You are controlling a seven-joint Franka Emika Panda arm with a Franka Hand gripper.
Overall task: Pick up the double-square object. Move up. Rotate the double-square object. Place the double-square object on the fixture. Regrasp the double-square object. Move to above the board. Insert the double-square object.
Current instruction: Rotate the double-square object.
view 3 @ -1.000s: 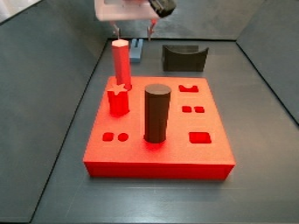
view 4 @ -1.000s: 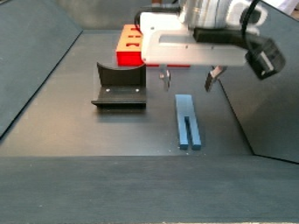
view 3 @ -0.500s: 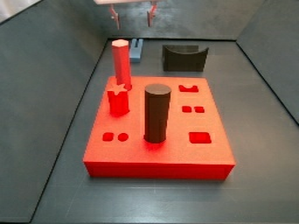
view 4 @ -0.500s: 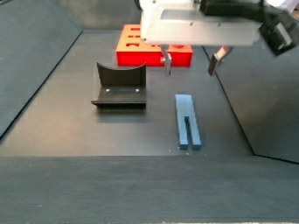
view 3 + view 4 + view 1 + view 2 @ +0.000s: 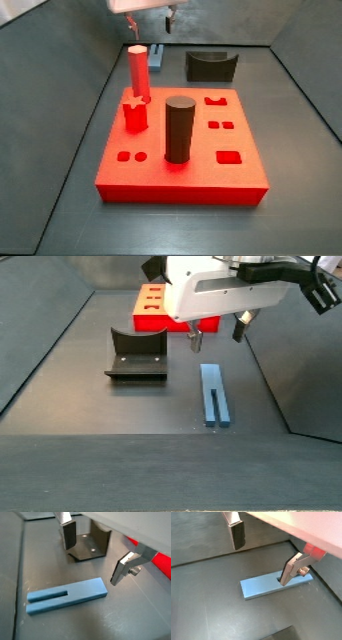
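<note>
The double-square object [image 5: 214, 394] is a slim blue-grey bar lying flat on the dark floor, also seen in both wrist views [image 5: 67, 597] [image 5: 264, 587]. One end has a slot. My gripper [image 5: 219, 334] hangs open above the bar's far end with nothing between its fingers [image 5: 69, 534]. In a side view the gripper [image 5: 150, 15] sits at the top edge, with the bar [image 5: 156, 55] partly hidden behind the red peg. The dark fixture [image 5: 136, 354] [image 5: 90, 542] stands beside the bar. Beyond it is the red board [image 5: 181, 165] [image 5: 150, 308].
A tall red hexagonal peg [image 5: 139, 70] and a thick dark cylinder [image 5: 179, 128] stand up from the board. Sloped grey walls [image 5: 47, 346] close in the floor on both sides.
My gripper has risen from just over the bar and turned a little, still open. The bar has not moved.
</note>
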